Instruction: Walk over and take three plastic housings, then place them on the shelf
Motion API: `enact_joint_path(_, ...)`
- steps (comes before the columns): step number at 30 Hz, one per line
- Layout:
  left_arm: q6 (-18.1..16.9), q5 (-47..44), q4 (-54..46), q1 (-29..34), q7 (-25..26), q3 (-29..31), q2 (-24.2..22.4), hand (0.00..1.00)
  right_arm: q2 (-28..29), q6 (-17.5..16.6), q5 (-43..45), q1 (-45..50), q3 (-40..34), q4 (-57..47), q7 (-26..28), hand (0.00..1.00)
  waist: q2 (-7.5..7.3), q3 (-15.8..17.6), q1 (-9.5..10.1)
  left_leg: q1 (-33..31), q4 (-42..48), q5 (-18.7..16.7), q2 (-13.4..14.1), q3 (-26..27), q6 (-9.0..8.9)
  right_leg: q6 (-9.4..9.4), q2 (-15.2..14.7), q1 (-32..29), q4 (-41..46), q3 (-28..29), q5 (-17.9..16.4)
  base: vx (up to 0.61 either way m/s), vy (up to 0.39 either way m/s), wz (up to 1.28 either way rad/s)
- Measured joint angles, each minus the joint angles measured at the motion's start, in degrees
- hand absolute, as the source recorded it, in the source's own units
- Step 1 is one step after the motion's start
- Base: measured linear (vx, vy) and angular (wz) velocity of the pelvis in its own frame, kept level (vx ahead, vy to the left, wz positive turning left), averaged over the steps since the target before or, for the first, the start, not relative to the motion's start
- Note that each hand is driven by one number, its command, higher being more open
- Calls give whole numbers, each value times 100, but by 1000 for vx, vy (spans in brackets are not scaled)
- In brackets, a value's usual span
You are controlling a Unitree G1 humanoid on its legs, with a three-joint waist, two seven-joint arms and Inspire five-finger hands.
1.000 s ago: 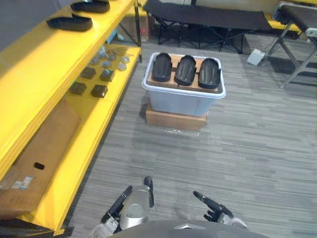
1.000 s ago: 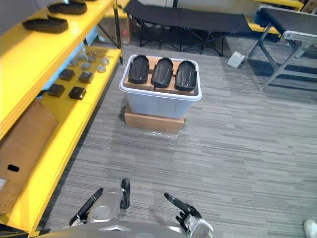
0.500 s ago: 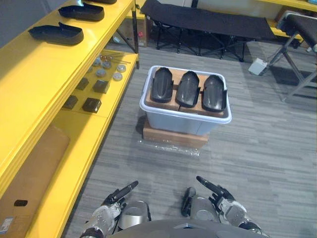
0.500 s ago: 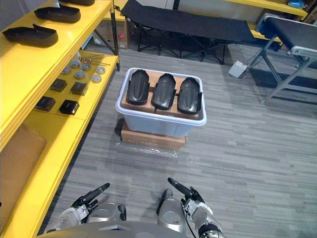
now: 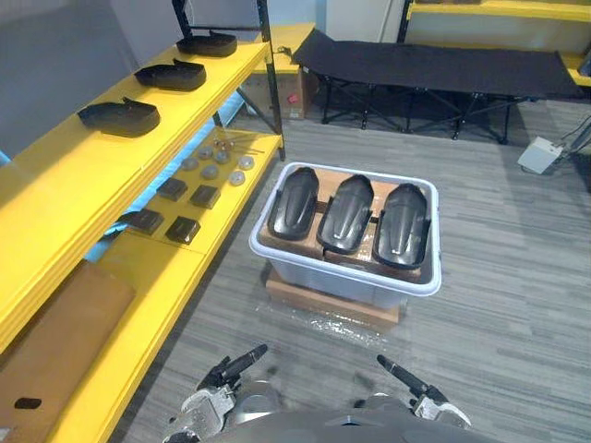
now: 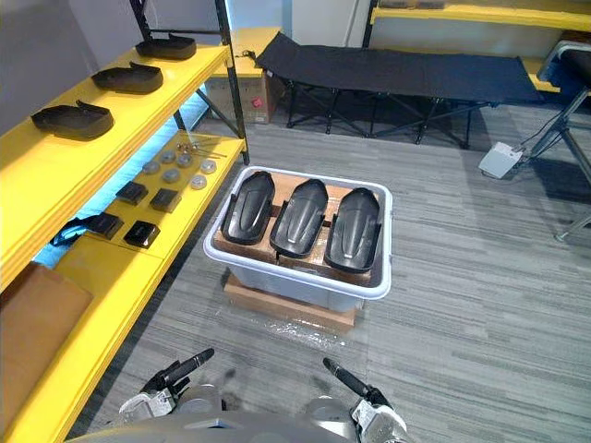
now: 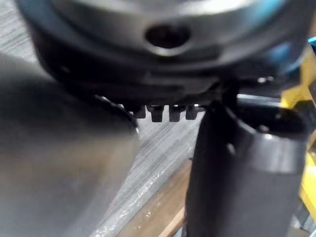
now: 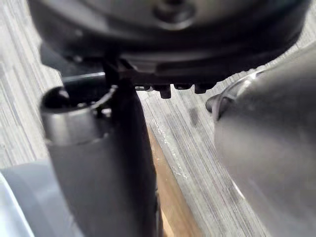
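You have bright, even light from above. The yellow shelf (image 5: pixel 88 171) shines, with a blue glow under its top board. The housings (image 5: pixel 346 214) gleam. The bin (image 5: pixel 332 277) casts a soft shadow.

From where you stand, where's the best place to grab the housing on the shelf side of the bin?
Probably from above, with the left hand. The left housing lies lengthwise on top of the bin, its shelf-side edge free, the middle housing close beside. Pinch its near end.
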Motion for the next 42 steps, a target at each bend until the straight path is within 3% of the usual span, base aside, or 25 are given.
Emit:
enact_joint_path(1,-1,55,22,-15,-25,-23,6,100,-23,-67,-92,45,56,3,18,100,3,-1,4,-13,-194,233,-33,-6,10,55,-2,10,-36,34,-6,85,93,-28)
enact_joint_path(2,-2,64,70,-33,-38,-30,4,100,-60,-225,-292,79,169,-23,70,100,8,4,-5,-1,-416,728,-116,-31,86,153,15,9,-70,128,-10,121,137,-38)
enact_joint_path(3,30,80,110,-57,-67,-51,101,100,-13,-387,-510,141,323,-76,109,100,-178,-24,-10,88,-540,752,-236,27,107,264,-94,11,-178,277,45,145,154,-37)
enact_joint_path(4,54,83,136,-51,-76,-114,168,100,7,-472,-586,183,424,-91,166,100,-225,-59,-12,142,-686,752,-301,49,112,315,-135,16,-260,313,80,135,150,-22)
enact_joint_path(6,124,97,141,-59,-48,-276,374,100,113,-695,-678,315,816,-214,360,100,-551,-93,-55,204,-1059,852,-556,151,255,471,-284,-30,-480,354,202,152,143,-7)
enact_joint_path(8,129,55,138,-59,23,-283,396,100,133,-697,-715,487,1216,-546,415,100,-655,-126,-81,219,-1159,897,-724,158,331,563,-410,2,-587,343,267,146,105,5)
enact_joint_path(11,134,9,125,-23,58,-435,415,100,55,-628,-717,813,1985,-1643,449,100,-664,-128,-145,220,-1171,909,-870,165,364,624,-527,75,-677,349,316,126,90,5)
enact_joint_path(17,96,-93,114,17,125,-675,540,100,-40,-146,-518,1648,3435,-4137,737,100,-778,-151,-176,368,-1298,889,-734,208,333,545,-356,101,-679,421,370,31,-19,-5)
enact_joint_path(22,-27,-223,242,123,110,-792,693,100,-80,-58,-299,2022,3664,-4714,869,100,-967,-213,-311,506,-1540,891,-706,297,333,524,-334,73,-672,572,384,-34,-8,-15)
enact_joint_path(24,-159,-220,262,180,108,-830,708,100,-209,-127,-178,2330,3672,-5558,778,100,-999,-233,-322,612,-1709,940,-722,375,326,524,-344,47,-666,668,382,-88,16,-19)
enact_joint_path(29,-263,-179,232,281,104,-832,738,100,-342,-213,290,2353,3369,-7216,338,100,-967,-256,-422,791,-2101,1224,-720,494,329,506,-292,-67,-654,824,377,-75,0,-12)
enact_joint_path(34,-269,-143,233,307,44,-834,735,100,-538,56,549,1995,2988,-7271,-411,100,-958,-285,-449,900,-2163,1258,-723,531,328,489,-256,4,-666,872,374,-38,3,-4)
enact_joint_path(38,-356,-39,128,329,-33,-835,738,100,-548,60,797,1927,2835,-7171,-1048,100,-996,-257,-452,665,-2007,1235,-671,520,323,461,-223,-132,-652,887,398,0,0,0)
enact_joint_path(40,-483,80,-125,295,-59,-821,769,100,-544,7,797,1564,2622,-7120,-1411,100,-1027,9,-438,228,-1483,1044,-554,499,319,416,-192,-331,-663,909,512,-59,-20,-3)
enact_joint_path(42,-642,57,-495,189,-54,-807,859,100,-543,-217,798,812,2273,-6900,-1976,100,-1085,534,-374,-447,-580,703,-319,467,307,349,-39,-619,-673,985,642,-130,-23,-15)
